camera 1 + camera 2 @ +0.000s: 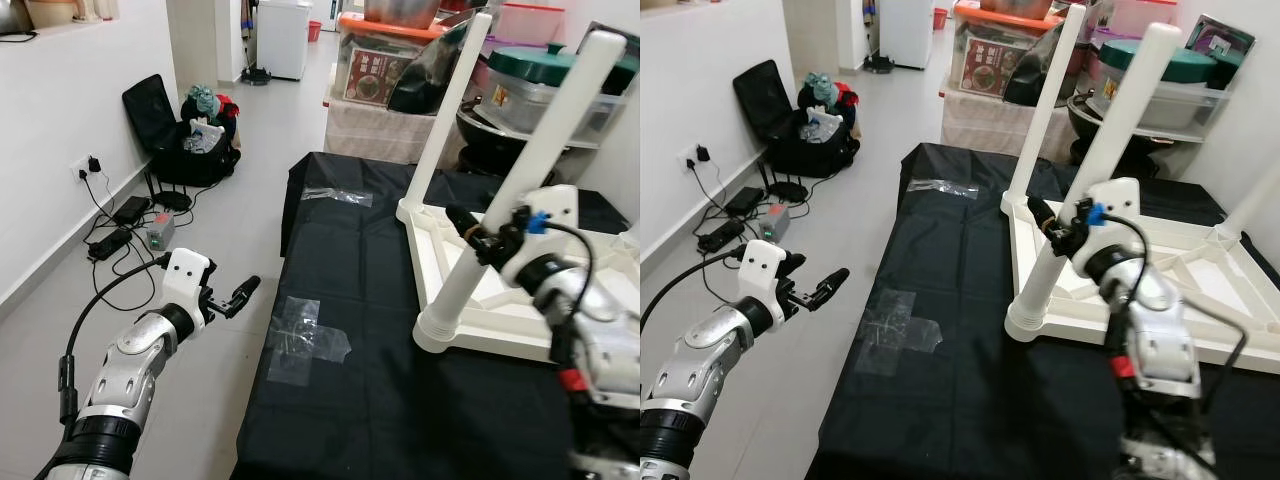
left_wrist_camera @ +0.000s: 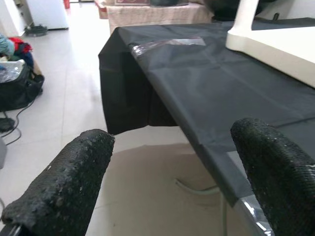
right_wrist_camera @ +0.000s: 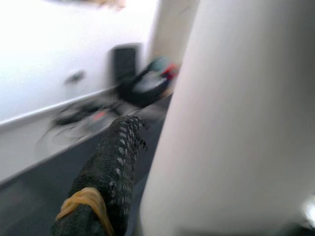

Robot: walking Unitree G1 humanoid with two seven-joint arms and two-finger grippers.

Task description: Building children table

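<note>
— White plastic is what you are working on: the upturned white plastic children's table top point(image 1: 1200, 275) lies face down on the worktop draped in black cloth point(image 1: 370, 330), with three round white legs already standing up from it. Where do you think you are in the job?

— Fitting legs, I'd say. Is the near one seated?

— Look at the near white tubular leg point(image 1: 525, 180). Its flared foot sits in the corner socket at the front edge of the table top, and it stands upright like the other legs. Your right gripper point(image 1: 1065, 232) is at that leg about halfway up. In the right wrist view one netted black finger point(image 3: 110, 177) lies right beside the white tube, and the picture is blurred; you cannot tell whether the fingers are clamped on it or just resting against it.

— And the left?

— Your left gripper point(image 1: 236, 296) hangs out over the grey floor, just outside the worktop's edge, fingers point(image 2: 64, 187) spread wide with nothing between them.

— So what next?

— In my judgement, you need to press or twist that leg down into its socket. A steadying hold on the table top with the free arm would likely help, as the top could slide on the cloth.
</note>
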